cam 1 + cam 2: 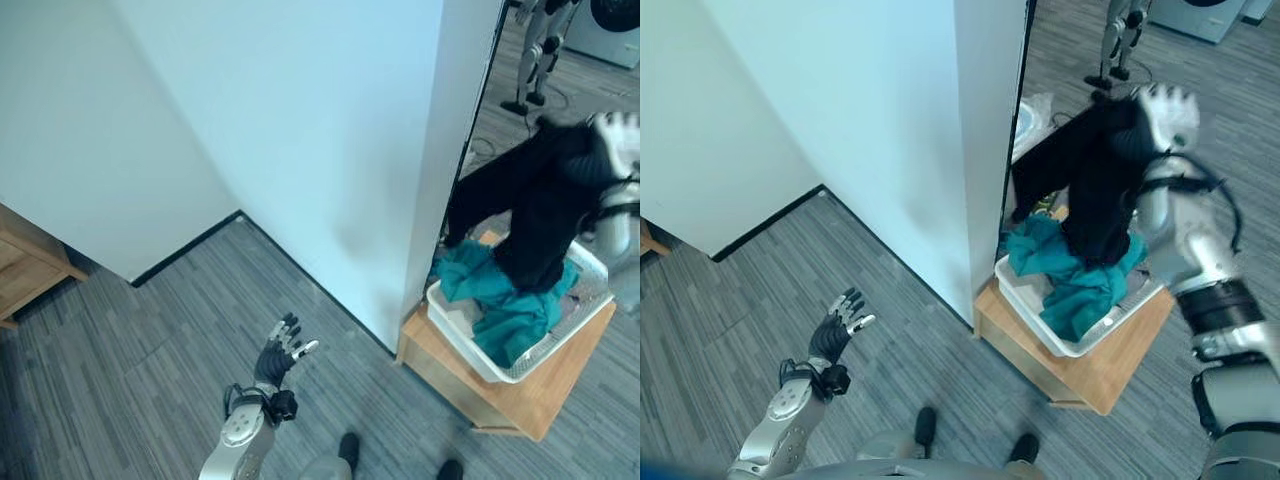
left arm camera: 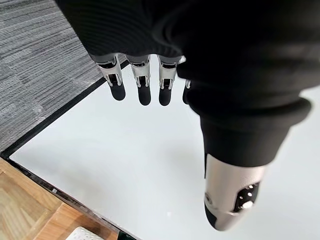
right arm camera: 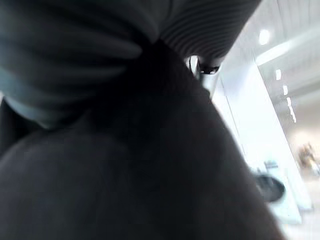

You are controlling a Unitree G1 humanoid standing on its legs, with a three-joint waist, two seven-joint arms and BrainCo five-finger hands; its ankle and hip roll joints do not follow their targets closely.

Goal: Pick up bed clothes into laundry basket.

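Observation:
A black garment [image 1: 1095, 190] hangs from my raised right hand [image 1: 1165, 112], which is shut on its top edge; the same dark cloth [image 3: 125, 165] lies against that hand in the right wrist view. The garment's lower end dangles into a white laundry basket [image 1: 470, 352] that holds crumpled teal clothes [image 1: 505, 300]. The basket rests on a low wooden stand [image 1: 500, 398] just right of the white wall's corner. My left hand [image 1: 280, 355] hovers well above the grey floor, far left of the basket, with straight fingers [image 2: 144, 85] and nothing in it.
A tall white partition wall [image 1: 350, 150] ends right beside the basket. A wooden piece of furniture [image 1: 25, 265] stands at the far left. Behind the partition, another robot and a washing machine [image 1: 1200, 15] stand on the grey carpet.

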